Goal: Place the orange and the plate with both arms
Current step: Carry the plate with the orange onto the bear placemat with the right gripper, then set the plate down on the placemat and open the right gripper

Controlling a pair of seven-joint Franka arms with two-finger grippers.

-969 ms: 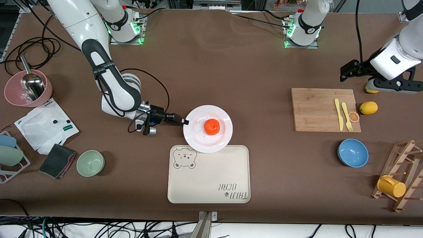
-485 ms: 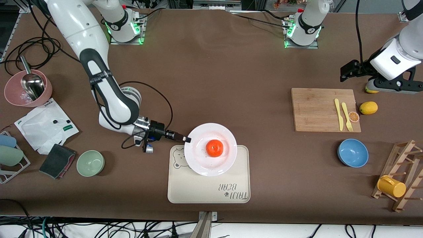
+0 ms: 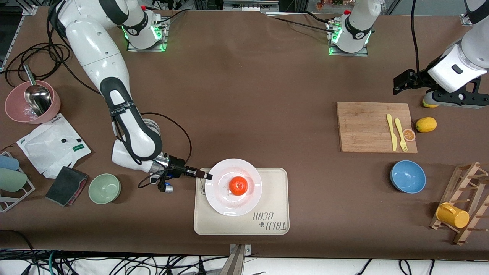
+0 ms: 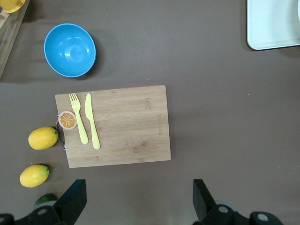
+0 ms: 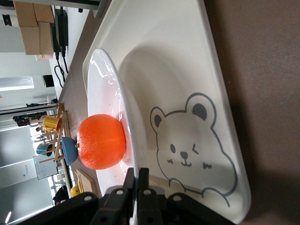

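Note:
The white plate (image 3: 223, 201) hangs over the bear-print end of the beige tray (image 3: 244, 225), with the orange (image 3: 238, 186) at its centre. My right gripper (image 3: 206, 176) is shut on the plate's rim, at the edge toward the right arm's end of the table. The right wrist view shows the two fingers of the right gripper (image 5: 137, 180) pinching the thin rim of the plate (image 5: 104, 79). The orange (image 5: 101, 141) sits just past them, and the tray (image 5: 187, 70) lies underneath. My left gripper (image 3: 399, 82) waits open and empty above bare table beside the cutting board; in its own wrist view the left gripper (image 4: 138, 206) holds nothing.
A wooden cutting board (image 3: 363, 126) carries a yellow knife, a fork and an orange slice. Beside it lies a lemon (image 3: 426, 124). A blue bowl (image 3: 408, 176) and a rack with a yellow cup (image 3: 452, 215) stand nearer the camera. A green bowl (image 3: 104, 188) and a pink bowl (image 3: 15, 110) sit at the right arm's end.
My right gripper has carried the plate and orange toward the front camera, from the bare table to over the tray. The left arm has not moved.

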